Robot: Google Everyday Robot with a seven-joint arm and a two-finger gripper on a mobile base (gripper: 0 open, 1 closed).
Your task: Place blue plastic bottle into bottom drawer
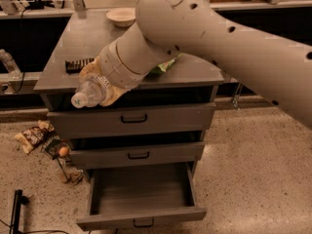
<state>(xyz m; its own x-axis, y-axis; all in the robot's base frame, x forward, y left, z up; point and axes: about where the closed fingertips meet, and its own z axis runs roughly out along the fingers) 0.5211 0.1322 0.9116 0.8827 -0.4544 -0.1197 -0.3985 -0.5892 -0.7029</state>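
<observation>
My gripper (100,84) is shut on the blue plastic bottle (90,92), a small clear bottle with a white cap that points left. It hangs in front of the cabinet's top edge, just above the top drawer front. The bottom drawer (141,218) is pulled open below, deep and grey, with a small black handle on its front; its inside looks empty. The big beige arm crosses the view from the upper right and hides part of the cabinet top.
On the cabinet top (83,43) lie a white bowl (121,16), a small black object (78,65) and a green snack bag (163,66) partly under the arm. Two shallower drawers (134,118) stay shut. Wrappers and litter (44,140) lie on the floor at left.
</observation>
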